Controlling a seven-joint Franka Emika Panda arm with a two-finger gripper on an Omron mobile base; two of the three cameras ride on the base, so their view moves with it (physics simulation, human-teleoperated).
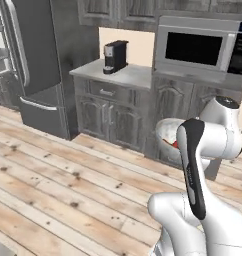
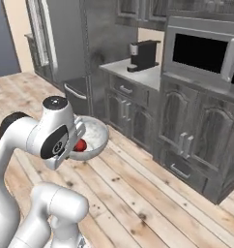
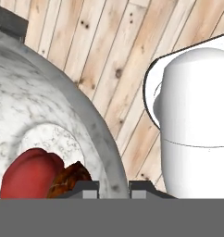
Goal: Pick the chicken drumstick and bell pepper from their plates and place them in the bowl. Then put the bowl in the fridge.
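Observation:
My gripper (image 3: 113,187) is shut on the rim of the marbled white-grey bowl (image 3: 49,115), holding it above the wooden floor. Inside the bowl lie the red bell pepper (image 3: 30,173) and, against it, the brown chicken drumstick (image 3: 70,178). From the base views the bowl (image 1: 165,132) (image 2: 95,133) hangs beside my forearm, with the bell pepper (image 2: 80,144) showing at its lip. The grey-steel fridge (image 1: 40,65) (image 2: 65,43) stands at the far left, with white shelves showing at its left edge. The plates are out of view.
Grey panelled cabinets (image 1: 110,112) carry a counter with a black coffee machine (image 1: 115,56). A microwave (image 1: 198,47) sits to the right above more cabinet doors (image 2: 186,135). Open wooden floor (image 1: 53,175) stretches between me and the fridge.

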